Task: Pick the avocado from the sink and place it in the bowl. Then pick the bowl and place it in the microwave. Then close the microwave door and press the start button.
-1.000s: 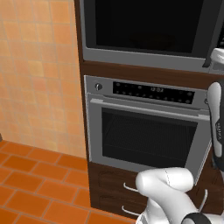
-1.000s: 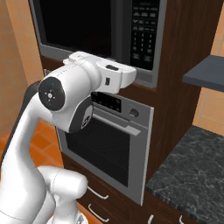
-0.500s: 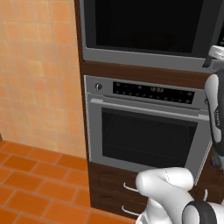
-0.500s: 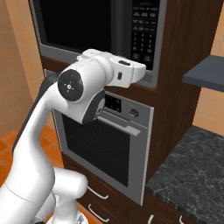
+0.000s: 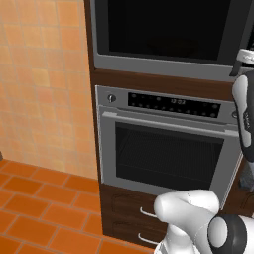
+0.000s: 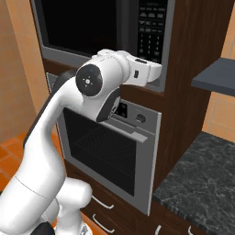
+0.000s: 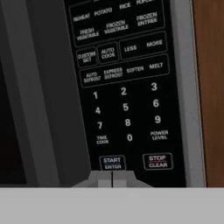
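Now that my arm has swung up since a second ago, the end effector (image 7: 112, 179), fingers pressed together and empty, sits just under the START button (image 7: 112, 162) (at 6 o'clock on the microwave (image 6: 98, 27) keypad); its door (image 5: 168, 30) looks closed.

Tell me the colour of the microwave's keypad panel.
Black keypad panel with white lettering, clearest in the hand view.

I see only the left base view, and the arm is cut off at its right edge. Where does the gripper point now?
Observer: In the hand view the gripper points at the black microwave keypad, just below the START/ENTER button.
Operator: Is it open?
Observer: No, its jaws are shut, pressed together.
Operator: What lies beside that button?
Observer: The STOP/CLEAR button, on the side toward the brown wooden cabinet wall.
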